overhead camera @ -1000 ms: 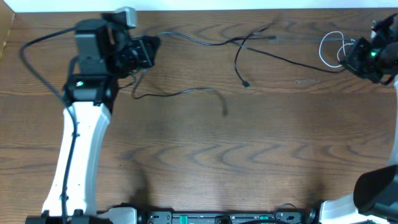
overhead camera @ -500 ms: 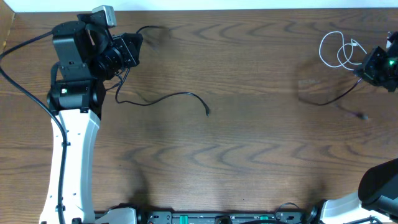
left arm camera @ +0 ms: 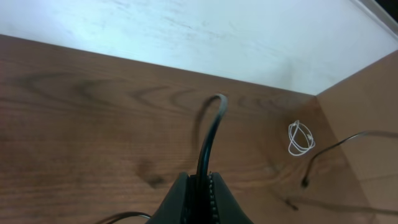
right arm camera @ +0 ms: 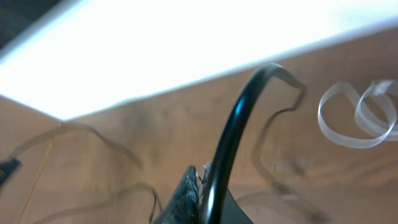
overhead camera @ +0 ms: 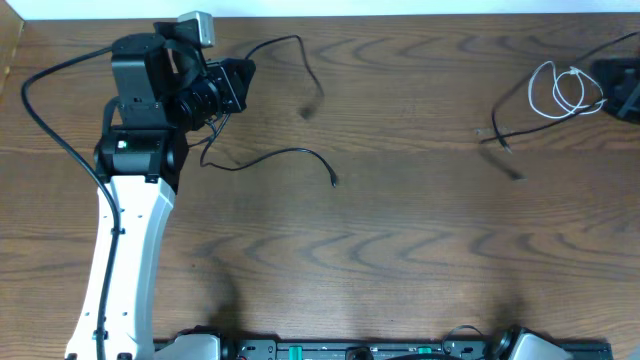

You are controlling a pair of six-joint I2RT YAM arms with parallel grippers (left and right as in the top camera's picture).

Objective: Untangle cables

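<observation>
My left gripper is shut on a black cable that arches up and away from the jaws, its far end blurred. A black cord lies on the table just below that gripper; I cannot tell whether it is the same cable. At the right edge my right gripper is shut on another black cable, which trails down-left to a plug end. The white cable lies coiled beside the right gripper, apart from the black ones.
The wooden table ends at a white wall along the back. A thick black robot wire loops left of the left arm. The arms' base rail runs along the front edge.
The black cables that crossed mid-table have pulled apart. The right gripper has drawn its cable to the right edge. The left gripper swung left and back, whipping its cable upward.
</observation>
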